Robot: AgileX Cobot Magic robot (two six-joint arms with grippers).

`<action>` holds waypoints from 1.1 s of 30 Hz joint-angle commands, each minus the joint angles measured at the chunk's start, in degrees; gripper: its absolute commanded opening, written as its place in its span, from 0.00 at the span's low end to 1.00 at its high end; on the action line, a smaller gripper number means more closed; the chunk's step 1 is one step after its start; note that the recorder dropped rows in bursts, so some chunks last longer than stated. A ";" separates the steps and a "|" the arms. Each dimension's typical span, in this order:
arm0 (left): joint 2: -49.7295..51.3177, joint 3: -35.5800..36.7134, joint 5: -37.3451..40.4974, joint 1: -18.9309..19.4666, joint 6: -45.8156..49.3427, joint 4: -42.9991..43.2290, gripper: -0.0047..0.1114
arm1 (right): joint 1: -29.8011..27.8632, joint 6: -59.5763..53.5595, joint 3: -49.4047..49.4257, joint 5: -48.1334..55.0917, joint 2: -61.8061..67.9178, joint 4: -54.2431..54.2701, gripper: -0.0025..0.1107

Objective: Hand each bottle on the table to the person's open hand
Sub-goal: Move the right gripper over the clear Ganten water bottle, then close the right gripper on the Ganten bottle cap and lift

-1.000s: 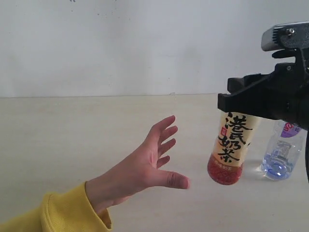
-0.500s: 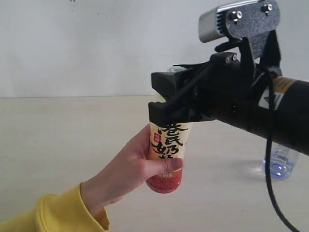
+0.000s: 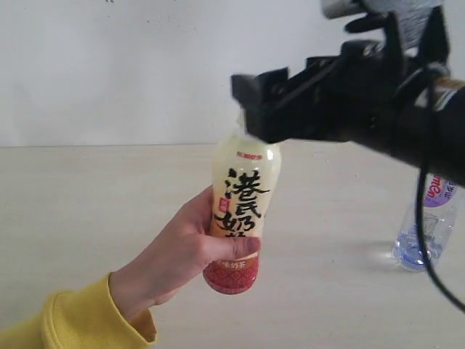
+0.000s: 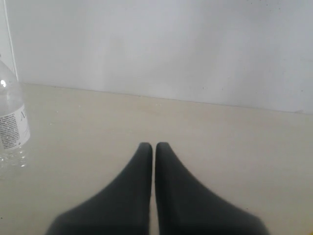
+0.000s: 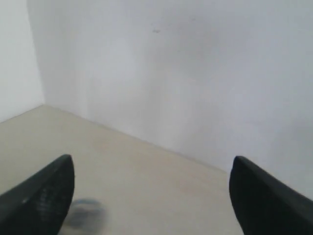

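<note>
A person's hand (image 3: 178,258) in a yellow sleeve holds the cream-yellow bottle (image 3: 243,203) upright above the table (image 3: 87,196). The bottle has black characters and a red base. My right gripper (image 3: 251,109) hovers at the bottle's top, which hides the cap. In the right wrist view this gripper (image 5: 151,164) is open, its fingers wide apart with nothing between them. The clear bottle with a purple-red label (image 3: 429,225) stands at the right. A clear ridged bottle (image 4: 11,122) stands beside my left gripper (image 4: 152,146), which is shut and empty well above the table.
A plain white wall (image 3: 145,65) runs behind the table's far edge. The yellow sleeve (image 3: 80,320) enters from the lower left. A black cable (image 3: 425,240) hangs from the right arm in front of the labelled bottle. A blurred dark patch (image 5: 83,218) shows below the right gripper.
The right gripper carried the cream-yellow bottle left to the hand, which closed round it. The gripper has since let go and risen, leaving the bottle's shoulder bare.
</note>
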 commanded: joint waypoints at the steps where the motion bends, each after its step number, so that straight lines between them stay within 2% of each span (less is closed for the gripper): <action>1: -0.15 -0.22 -0.04 0.15 -0.06 0.24 0.08 | -7.30 -14.32 -0.34 -0.18 -7.25 12.59 0.73; 6: -0.15 -0.22 -0.04 0.15 -0.06 0.24 0.08 | -21.31 -27.23 -0.34 6.17 -12.95 23.49 0.73; 10: -0.15 -0.22 -0.04 0.15 -0.06 0.24 0.08 | -32.07 -28.32 -0.34 14.45 -12.22 24.29 0.73; 13: -0.15 -0.22 -0.04 0.15 -0.06 0.24 0.08 | -37.04 -28.30 0.63 15.64 -9.22 24.29 0.73; 21: -0.15 -0.22 -0.04 0.15 -0.06 0.24 0.08 | -37.74 -26.38 1.41 13.46 0.32 24.29 0.73; 33: -0.15 -0.22 -0.04 0.15 -0.06 0.24 0.08 | -37.74 -24.87 1.41 10.32 4.40 23.09 0.73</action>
